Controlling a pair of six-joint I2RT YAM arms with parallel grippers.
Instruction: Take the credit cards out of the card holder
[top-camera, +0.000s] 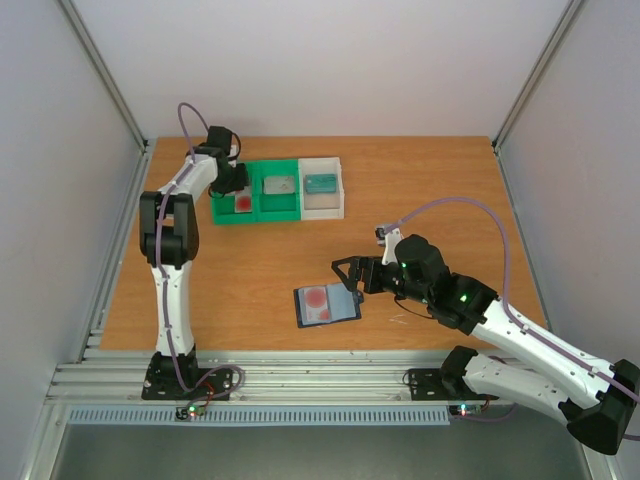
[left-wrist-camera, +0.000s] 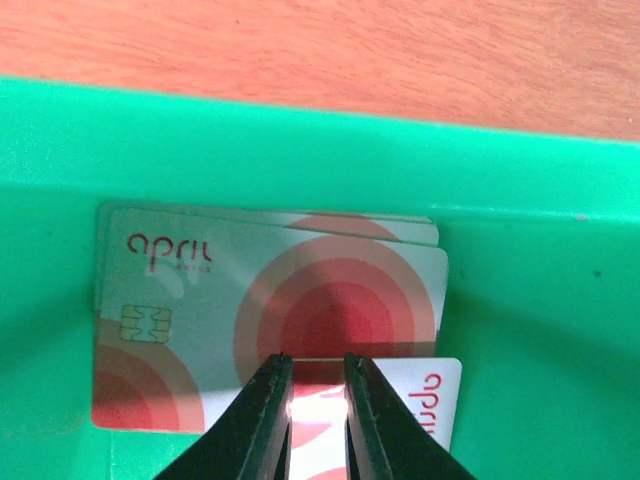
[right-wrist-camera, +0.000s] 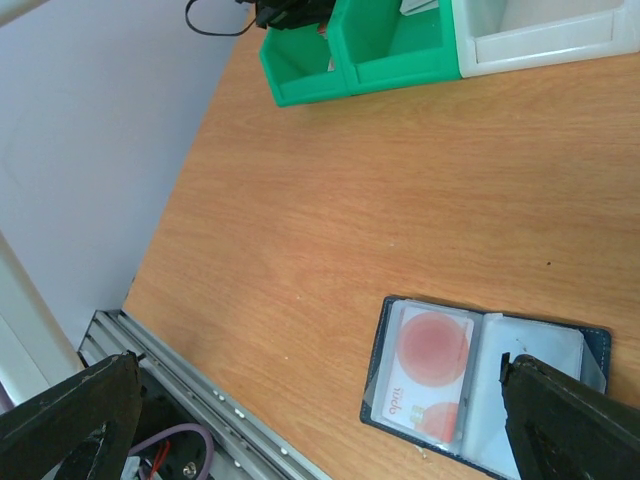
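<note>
The card holder (top-camera: 326, 304) lies open on the table, one credit card (top-camera: 317, 297) with a red blotch in its left pocket. My right gripper (top-camera: 345, 275) stands wide open over the holder's right edge. In the right wrist view the card holder (right-wrist-camera: 540, 345) shows the card (right-wrist-camera: 430, 370), and one fingertip (right-wrist-camera: 570, 420) covers part of the right pocket. My left gripper (left-wrist-camera: 318, 362) is down in the green tray (left-wrist-camera: 300, 150), jaws a narrow gap apart. Under it lie stacked credit cards (left-wrist-camera: 200, 290) and a crosswise card (left-wrist-camera: 430, 400), seen through the gap, not pinched.
The green tray (top-camera: 262, 212) joins a white compartment (top-camera: 322, 187) at the back. A grey item (top-camera: 278, 185) and a teal item (top-camera: 320, 183) sit in the other compartments. Metal rails (top-camera: 300, 375) run along the near edge and white walls enclose the table.
</note>
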